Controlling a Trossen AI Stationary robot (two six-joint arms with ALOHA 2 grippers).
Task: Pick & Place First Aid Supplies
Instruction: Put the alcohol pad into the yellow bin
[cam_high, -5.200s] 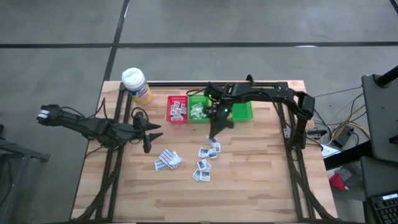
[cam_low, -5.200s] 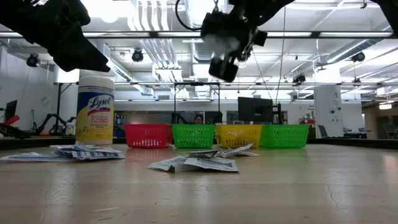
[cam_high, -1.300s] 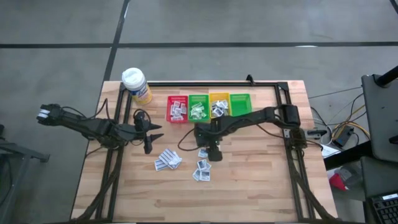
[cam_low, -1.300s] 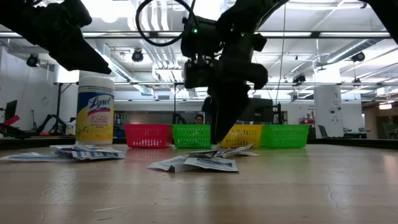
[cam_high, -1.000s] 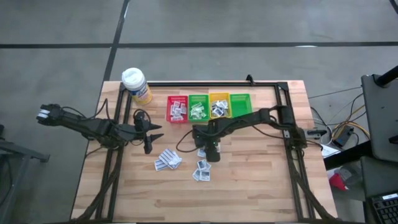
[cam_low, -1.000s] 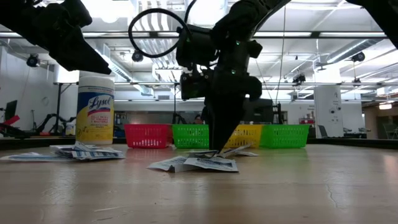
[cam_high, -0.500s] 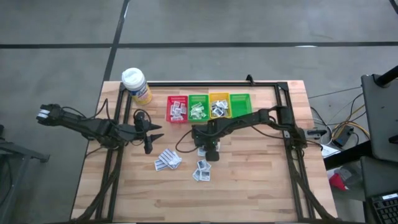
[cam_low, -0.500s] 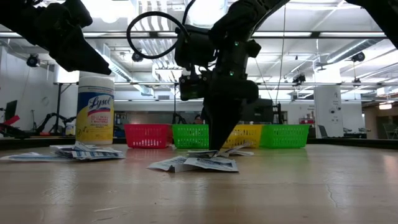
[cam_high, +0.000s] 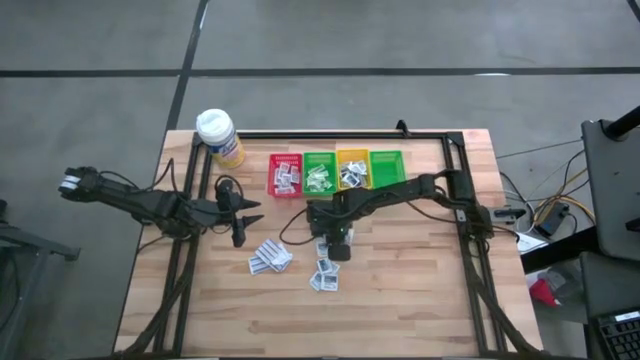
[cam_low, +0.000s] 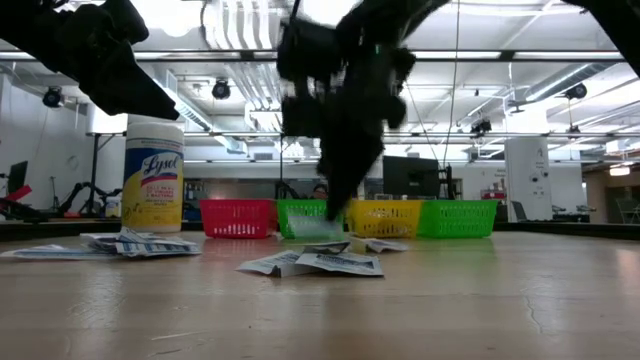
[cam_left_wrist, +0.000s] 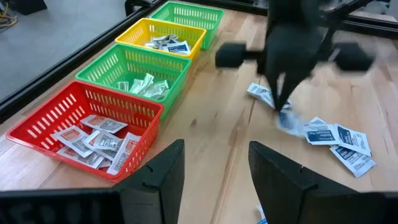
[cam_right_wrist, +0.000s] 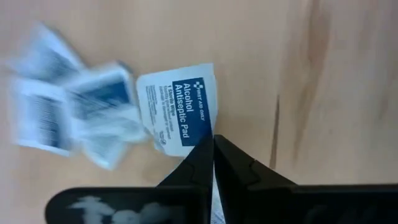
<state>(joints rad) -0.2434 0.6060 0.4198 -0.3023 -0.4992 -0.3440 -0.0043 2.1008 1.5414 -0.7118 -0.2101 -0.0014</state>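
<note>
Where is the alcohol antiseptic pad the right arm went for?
The alcohol antiseptic pad is pinched in the right gripper, hanging just above the centre pile of sachets, in front of the bins.

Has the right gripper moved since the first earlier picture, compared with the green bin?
Yes. The right gripper has left the green bin and come down toward the table's near side, over the loose packets, shut on an alcohol pad.

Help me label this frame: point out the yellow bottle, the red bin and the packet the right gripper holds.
yellow bottle (cam_high: 217, 129), high view, on its white cap.
red bin (cam_left_wrist: 37, 124), left wrist view, on its near wall.
alcohol pad packet (cam_right_wrist: 180, 112), right wrist view, on its printed face.
</note>
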